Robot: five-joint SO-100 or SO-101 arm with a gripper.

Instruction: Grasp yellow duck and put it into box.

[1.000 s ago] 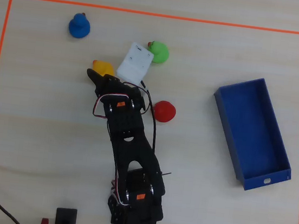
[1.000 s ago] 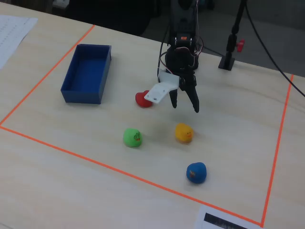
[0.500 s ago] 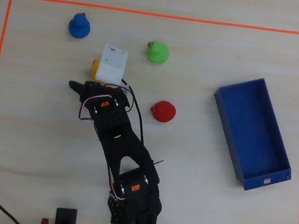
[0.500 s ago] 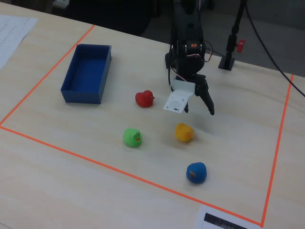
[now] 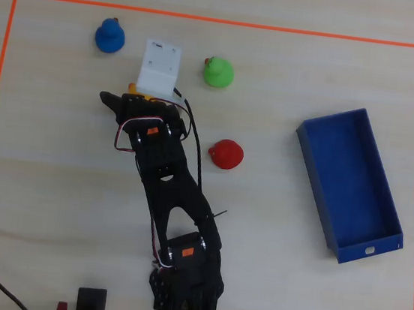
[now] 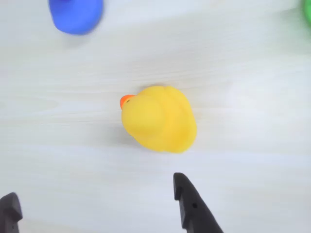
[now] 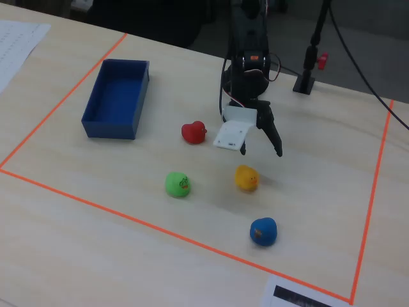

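Pincer wide, empty, hovering. Yellow duck sits on the surface just ahead of the tips, offset right of the gap in wrist view, beak left; box well apart.

Table: box, 4 ducks.

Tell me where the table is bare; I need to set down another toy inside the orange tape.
In the overhead view, bare table lies left of the arm, and more between the red duck and the box. Crowded: around the end effector, among the yellow duck, blue duck and green duck.
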